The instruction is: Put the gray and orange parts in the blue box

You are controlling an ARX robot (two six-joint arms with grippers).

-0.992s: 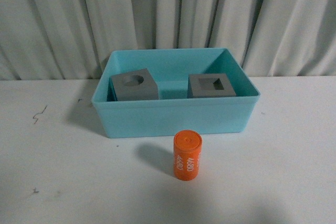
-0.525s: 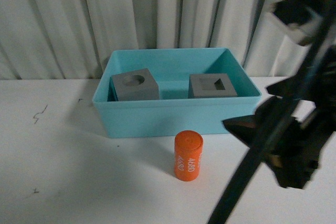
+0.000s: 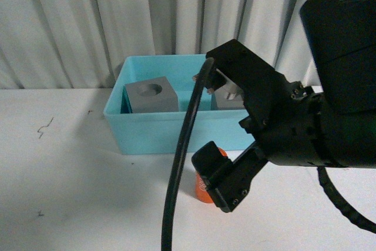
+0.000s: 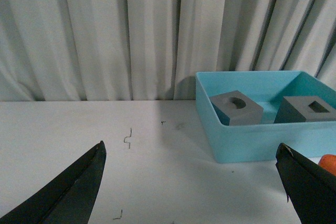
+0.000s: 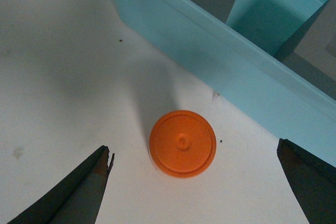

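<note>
Blue box (image 3: 153, 133) stands on the table (image 3: 70, 174), to the right of your left gripper (image 4: 190, 148), which hangs wide open and empty. Inside the box, the gray cube with round recess (image 3: 151, 96) lies at left and the gray cube with rectangular recess (image 4: 310, 109) at right. The orange cylinder (image 5: 182, 143) stands upright just before the front wall. Your right gripper (image 5: 193, 148) hovers above it, jaws spread wide, holding nothing. Risk: an off-centre descent could topple the cylinder and let it roll, and the finger nearer the box could strike its wall.
</note>
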